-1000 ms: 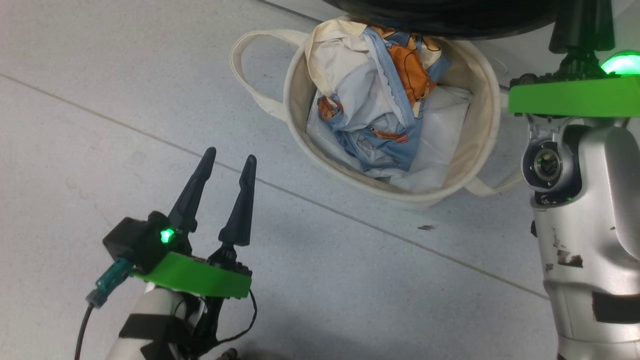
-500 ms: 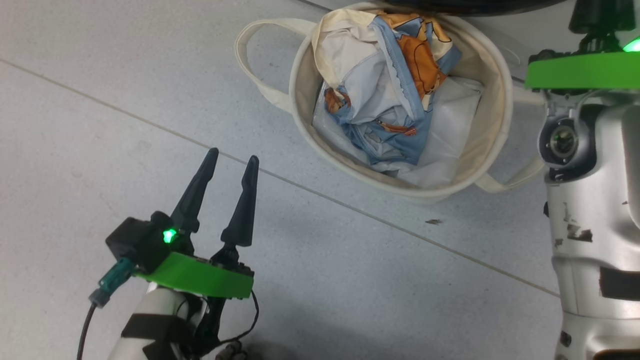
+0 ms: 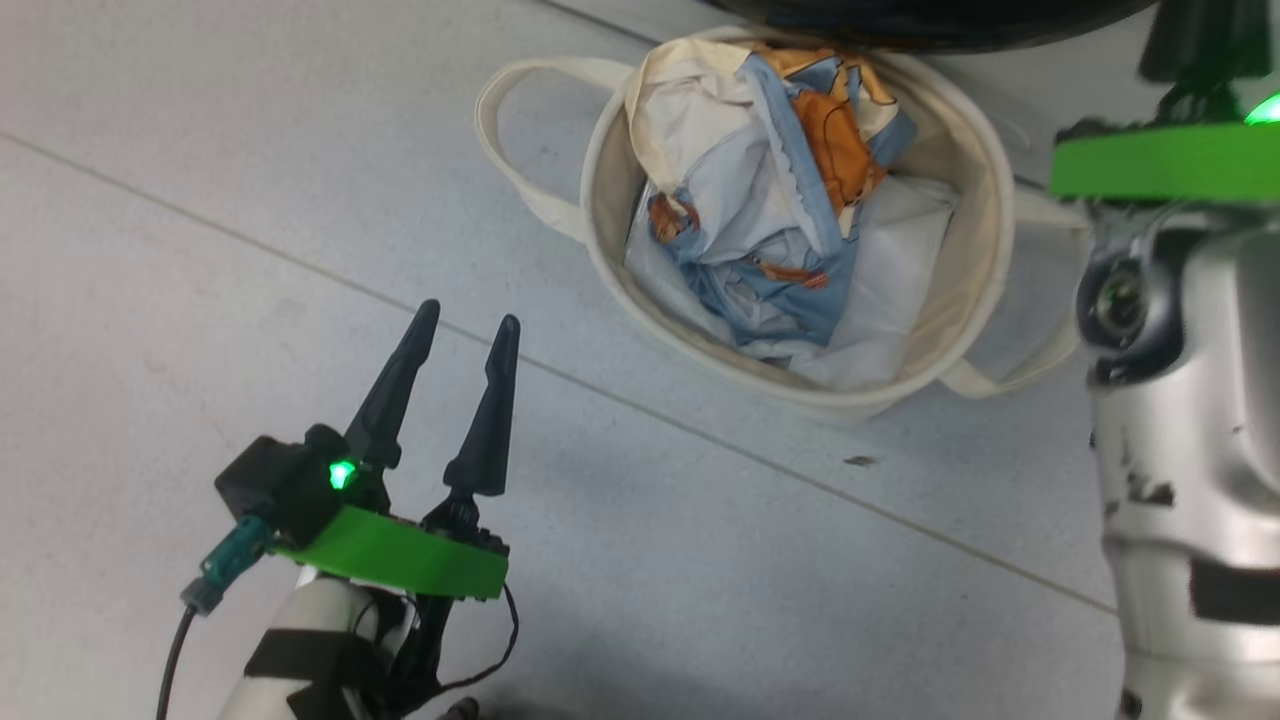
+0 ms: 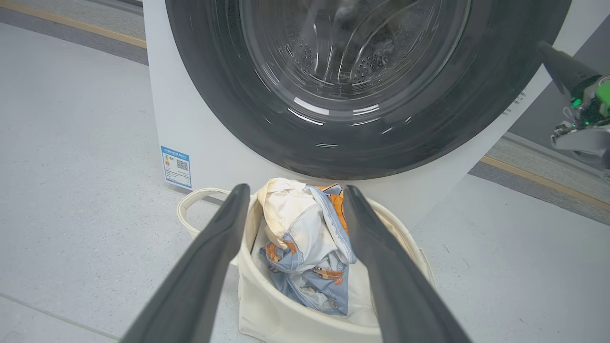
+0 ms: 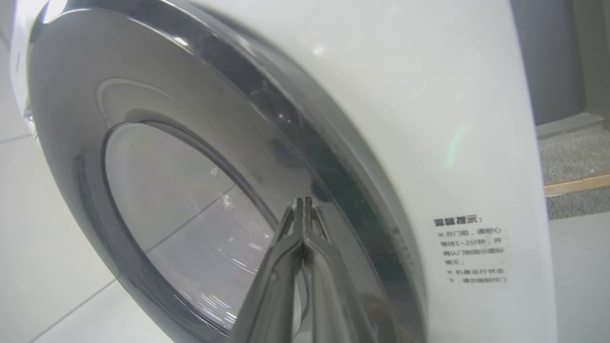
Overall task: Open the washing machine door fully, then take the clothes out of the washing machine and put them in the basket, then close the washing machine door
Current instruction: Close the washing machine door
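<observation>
The washing machine door [image 4: 228, 95], a black rim around a clear window, lies flat against the front of the white washing machine [image 4: 190, 114]. Below it stands the cream basket [image 3: 975, 240] with the clothes [image 3: 775, 215], blue and white with orange figures, heaped inside on a plain white sheet. My left gripper [image 3: 468, 313] hovers open over the floor, left of the basket, with nothing between its fingers. My right gripper [image 5: 302, 202] is shut and empty, its tips right at the door's black rim [image 5: 295, 124]; I cannot tell whether they touch it.
Grey tiled floor [image 3: 200, 200] spreads to the left of the basket and in front of it. My right forearm [image 3: 1180, 480] stands close to the basket's right handle. A small blue label [image 4: 176, 166] sits low on the machine's front, printed text [image 5: 474, 247] at its right.
The whole head picture has shifted a little, so the camera moved. My left gripper stays open in the same place. The clothes and basket lie as before.
</observation>
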